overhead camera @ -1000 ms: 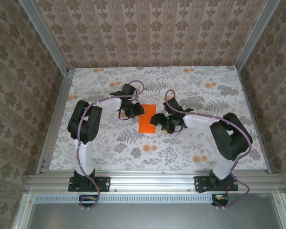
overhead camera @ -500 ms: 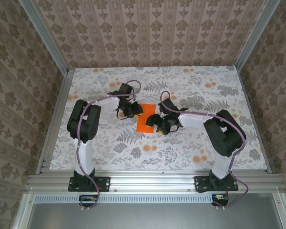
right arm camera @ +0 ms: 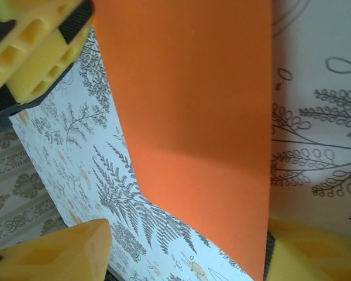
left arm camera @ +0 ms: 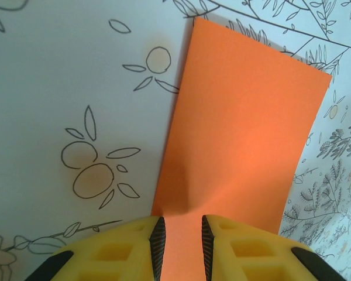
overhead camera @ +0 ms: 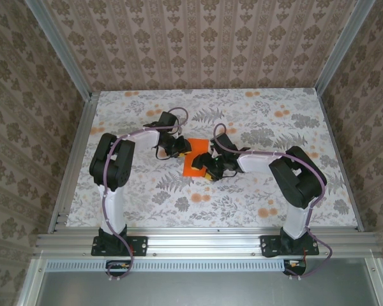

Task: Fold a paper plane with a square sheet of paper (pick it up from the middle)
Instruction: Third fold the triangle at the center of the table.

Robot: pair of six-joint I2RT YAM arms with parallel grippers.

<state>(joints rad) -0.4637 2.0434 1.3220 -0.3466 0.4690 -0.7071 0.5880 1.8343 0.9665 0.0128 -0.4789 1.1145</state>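
- Sliding left since a second ago, the right gripper (overhead camera: 207, 168) now hangs over the lower right of the square sheet of paper (overhead camera: 191, 166), and we see less orange in the top view than before.
- Over at the sheet's left edge, the left gripper (overhead camera: 179, 148) has barely shifted.
- In the right wrist view, the right jaws stand wide apart. One yellow finger sits lower left and the other lower right, where the paper's long edge meets it.
- At the bottom of the left wrist view, the left jaws are down to a narrow slit and the orange runs straight into it. We cannot tell whether they nip the sheet or only rest on it.
- Centre of the table (overhead camera: 274, 204), between both grippers, is where the paper sits. It shows as a long rectangle with a soft bend, one side apparently lifted off the cloth.
- Our read is that a half fold is in and the right arm is lining up to take the free edge. Closing off-line risks a skewed crease.
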